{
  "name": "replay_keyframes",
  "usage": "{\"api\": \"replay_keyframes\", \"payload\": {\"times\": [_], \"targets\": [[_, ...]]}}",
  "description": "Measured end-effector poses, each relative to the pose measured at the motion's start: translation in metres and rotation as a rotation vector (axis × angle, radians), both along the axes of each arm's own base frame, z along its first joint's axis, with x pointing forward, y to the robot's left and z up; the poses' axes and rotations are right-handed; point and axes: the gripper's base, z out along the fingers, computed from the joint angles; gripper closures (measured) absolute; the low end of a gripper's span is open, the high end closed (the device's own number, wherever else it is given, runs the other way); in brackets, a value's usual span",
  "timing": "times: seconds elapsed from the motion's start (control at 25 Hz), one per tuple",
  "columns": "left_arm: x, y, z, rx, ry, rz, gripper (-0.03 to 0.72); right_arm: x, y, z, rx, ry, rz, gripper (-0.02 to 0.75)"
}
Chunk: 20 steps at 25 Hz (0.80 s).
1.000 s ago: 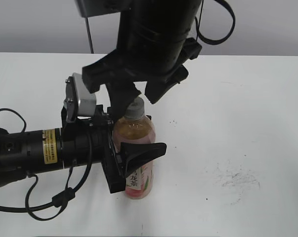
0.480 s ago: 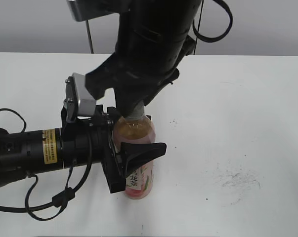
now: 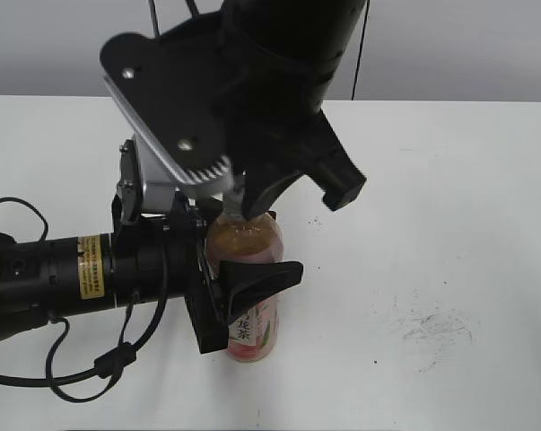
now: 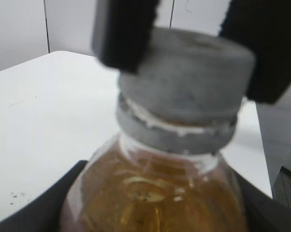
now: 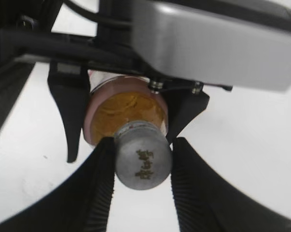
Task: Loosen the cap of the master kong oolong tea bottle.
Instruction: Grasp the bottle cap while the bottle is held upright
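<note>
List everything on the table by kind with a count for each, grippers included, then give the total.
Bottles: 1, the master kong oolong tea bottle
Caps: 1, the cap, on the bottle
Grippers: 2, the left gripper shut on the bottle body, the right gripper shut on the cap
Total: 4

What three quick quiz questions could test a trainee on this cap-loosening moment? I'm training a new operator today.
1. True or false: the right end effector has its fingers on both sides of the cap.
2. Which end effector holds the body of the master kong oolong tea bottle upright? A) left B) right
3. Fill in: the bottle stands on a white ____.

Key:
1. True; the right wrist view shows both ribbed fingers against the cap.
2. A; the left end effector clamps the body.
3. Table.
</note>
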Motion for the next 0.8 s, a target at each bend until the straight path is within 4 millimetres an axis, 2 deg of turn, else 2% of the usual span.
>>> {"api": "replay_keyframes", "payload": {"times": [0.32, 0.44, 0.56, 0.68, 0.72, 0.8], "targets": [[0.0000, 0.0000, 0.0000, 0.000, 0.000, 0.000, 0.244, -0.0041, 0.0033, -0.0001, -0.107, -0.215, 0.758, 0.468], [0.0001, 0.0000, 0.0000, -0.001, 0.001, 0.001, 0.244, -0.0040, 0.0033, 0.0003, -0.124, -0.255, 0.890, 0.468], [0.0001, 0.0000, 0.0000, -0.001, 0.001, 0.001, 0.244, -0.0041, 0.0034, 0.0003, -0.129, -0.264, 0.917, 0.468], [0.0001, 0.0000, 0.0000, -0.001, 0.001, 0.001, 0.244, -0.0041, 0.0034, 0.0003, -0.115, -0.233, 0.805, 0.449], [0.0001, 0.0000, 0.0000, -0.001, 0.002, 0.001, 0.244, -0.0041, 0.0033, 0.0003, -0.104, -0.209, 0.719, 0.415], [0.0002, 0.0000, 0.0000, -0.002, 0.004, 0.003, 0.244, -0.0045, 0.0036, 0.0003, -0.084, -0.163, 0.545, 0.286]]}}
